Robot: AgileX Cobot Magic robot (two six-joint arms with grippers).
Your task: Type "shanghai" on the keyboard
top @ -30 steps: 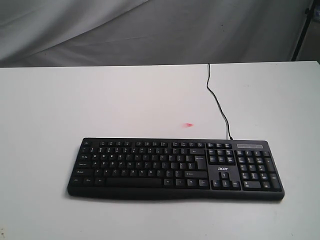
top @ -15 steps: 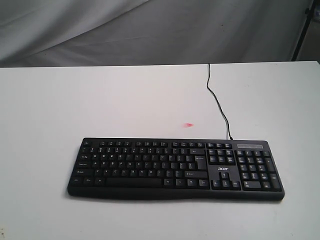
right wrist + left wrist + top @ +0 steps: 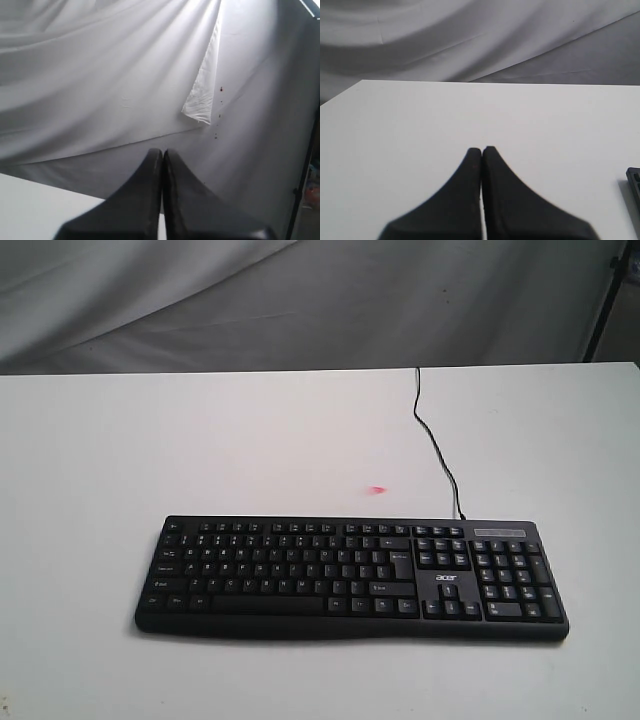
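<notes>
A wide black keyboard (image 3: 350,578) with white legends, a number pad and an acer logo lies on the white table (image 3: 200,450), near its front edge. Its thin black cable (image 3: 436,445) runs away to the table's far edge. No arm shows in the exterior view. In the left wrist view my left gripper (image 3: 482,148) is shut with nothing held, above bare table, and one corner of the keyboard (image 3: 634,182) shows at the frame's edge. My right gripper (image 3: 162,150) is shut and empty too, facing the grey cloth; the keyboard is out of its view.
A small pink mark (image 3: 377,490) sits on the table behind the keyboard. Grey cloth (image 3: 300,300) hangs behind the table. A dark stand leg (image 3: 603,300) rises at the far right.
</notes>
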